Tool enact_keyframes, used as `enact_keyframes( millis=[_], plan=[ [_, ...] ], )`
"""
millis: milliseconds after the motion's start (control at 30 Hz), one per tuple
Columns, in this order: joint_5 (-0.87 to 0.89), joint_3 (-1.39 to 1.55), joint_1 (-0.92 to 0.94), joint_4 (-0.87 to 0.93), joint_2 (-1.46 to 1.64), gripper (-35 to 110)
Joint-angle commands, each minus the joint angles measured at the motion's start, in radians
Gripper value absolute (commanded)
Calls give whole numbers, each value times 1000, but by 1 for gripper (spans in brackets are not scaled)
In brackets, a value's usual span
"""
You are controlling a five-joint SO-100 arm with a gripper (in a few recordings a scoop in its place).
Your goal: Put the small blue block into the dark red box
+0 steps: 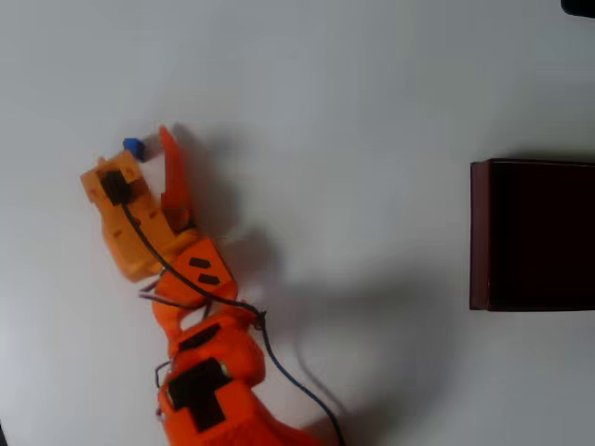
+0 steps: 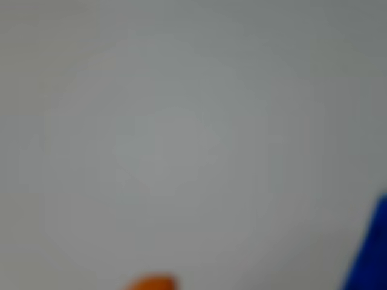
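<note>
One small blue block (image 1: 134, 146) sits on the white worktop (image 1: 353, 93) toward its left edge, between the spread fingers of the orange hand (image 1: 147, 149), still unpinched. Well apart, the dark red box (image 1: 480, 234) stands at the right edge.

Overhead view: arm (image 1: 200, 307) enters from bottom edge, reaches up and left across desk (image 1: 353, 84). Gripper (image 1: 149, 149) at upper left, jaws spread. Small blue block (image 1: 134, 146) on desk between fingertips, closer to left finger. Dark red box (image 1: 532, 234) at far right edge, mid-height, well apart from gripper and block. Wrist view: blurred; block (image 2: 370, 251) at lower right edge, fingertip (image 2: 151, 283) at bottom edge.
</note>
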Motion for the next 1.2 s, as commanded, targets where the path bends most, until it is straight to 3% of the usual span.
enact_keyframes(
  millis=[0, 1167],
  plan=[
    [29, -12, -23, -41, 2, 34],
    [95, -46, -25, -112, -86, 28]
  ],
)
